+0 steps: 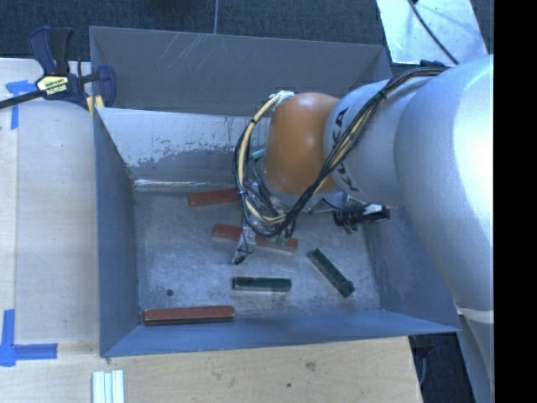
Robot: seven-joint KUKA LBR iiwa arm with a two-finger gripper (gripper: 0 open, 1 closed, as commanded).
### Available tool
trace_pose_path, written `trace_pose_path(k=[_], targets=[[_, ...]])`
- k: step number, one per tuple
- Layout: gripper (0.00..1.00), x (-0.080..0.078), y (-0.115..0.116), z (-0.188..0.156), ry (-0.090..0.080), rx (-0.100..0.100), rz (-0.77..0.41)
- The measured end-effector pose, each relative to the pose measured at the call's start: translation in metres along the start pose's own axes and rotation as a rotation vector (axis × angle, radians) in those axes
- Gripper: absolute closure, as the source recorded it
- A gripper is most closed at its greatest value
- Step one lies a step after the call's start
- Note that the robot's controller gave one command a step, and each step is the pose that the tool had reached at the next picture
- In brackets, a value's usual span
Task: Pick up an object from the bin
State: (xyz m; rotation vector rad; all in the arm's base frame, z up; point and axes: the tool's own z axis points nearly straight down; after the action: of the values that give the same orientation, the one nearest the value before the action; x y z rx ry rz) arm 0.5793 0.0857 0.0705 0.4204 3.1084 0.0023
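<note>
One short red-brown bar, the middle bar [225,232], lies flat on the bin's floor near its centre, running left to right with its right end a little nearer the camera. The hand [244,251] stands directly over it, about midway along its length, so that the bar's left end shows on one side of the hand and its right end on the other. The hand's tip reaches down to the near edge of this bar. I cannot tell whether it touches the bar, or whether the hand is open or closed, since it is dark, small and seen from above. Nothing can be seen held in it.

Just in front of the hand, nearer the camera, a dark green bar [261,285] lies level on the floor, apart from the middle bar. To its right a second dark green bar, the slanted bar [330,273], lies at an angle. Behind and to the left of the hand, another red-brown bar, the far bar [211,197], rests at the foot of the back wall. A longer red-brown strip [189,314] lies along the near wall at the left.

Above the hand sit the orange cover [294,141] and looping cables [247,154], then the white arm [428,158] coming in from the right over the grey bin [113,250].
</note>
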Motion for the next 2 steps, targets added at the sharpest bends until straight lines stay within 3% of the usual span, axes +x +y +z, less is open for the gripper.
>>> trace_pose_path(k=[1,2], targets=[[1.00,-0.001,0.000,0.000,-0.001,0.000,0.002],[1.00,-0.003,-0.001,-0.022,-0.001,0.000,0.004]])
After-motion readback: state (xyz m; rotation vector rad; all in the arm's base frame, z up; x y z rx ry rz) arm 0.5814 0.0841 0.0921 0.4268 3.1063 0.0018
